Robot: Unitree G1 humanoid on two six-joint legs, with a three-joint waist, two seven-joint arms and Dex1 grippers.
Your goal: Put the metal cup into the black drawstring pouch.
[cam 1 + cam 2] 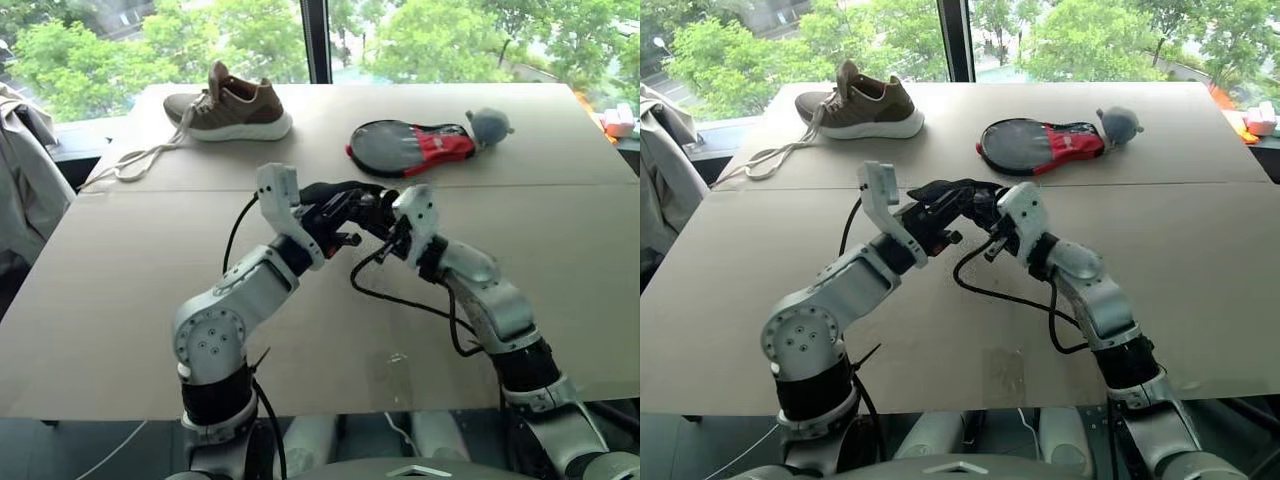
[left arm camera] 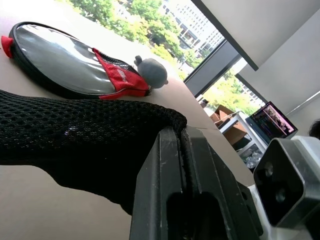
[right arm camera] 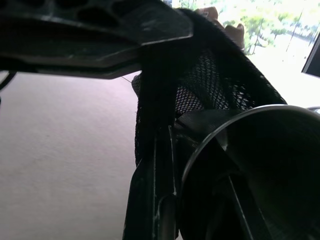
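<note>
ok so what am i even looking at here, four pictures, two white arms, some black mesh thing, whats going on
It is a humanoid robot with two arms, each ending in a two-fingered tool. The two wide pictures come from cameras on its head, looking down over a cardboard-covered table. The two close-ups come from cameras on its wrists.

The left tool is shut on the edge of the black drawstring pouch, a soft mesh bag, holding it above the table. The right tool is at the pouch too, shut on the metal cup, whose dark mouth faces the wrist camera right by the mesh.

At the table's far side lie a brown shoe with loose laces and a black-and-red paddle-shaped case with a small grey toy at its end.
</note>
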